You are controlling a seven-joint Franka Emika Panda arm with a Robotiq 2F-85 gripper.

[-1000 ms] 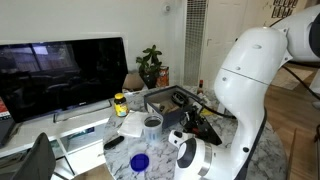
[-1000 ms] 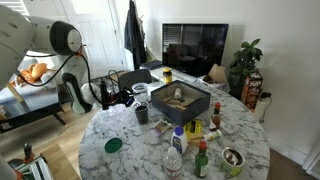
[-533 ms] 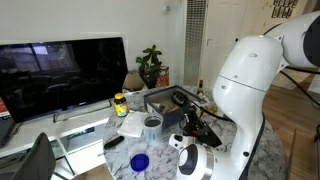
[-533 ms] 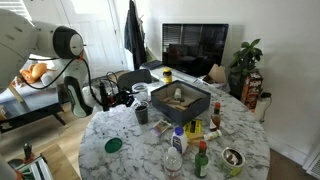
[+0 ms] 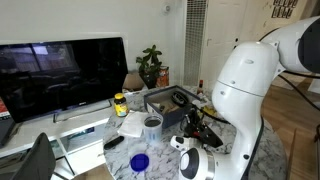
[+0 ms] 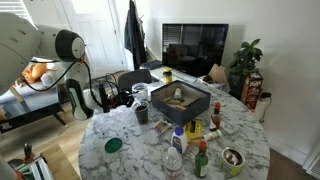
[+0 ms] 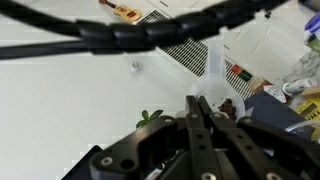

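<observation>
1. I see the arm point(image 5: 245, 90) bulking over the round marble worktop point(image 6: 130, 138) in both exterior views.
2. A television point(image 5: 60, 70) stands behind the worktop.
3. A black tray point(image 6: 175, 112) sits near the worktop's middle.
4. The claw point(image 7: 196, 118) is pressed together in the wrist view, with most likely something thin pinched between its fingers. In an exterior view it hangs at the worktop's edge.
5. The glass point(image 6: 141, 113) stands upright on the worktop between claw and tray, near the claw but apart from it.
</observation>
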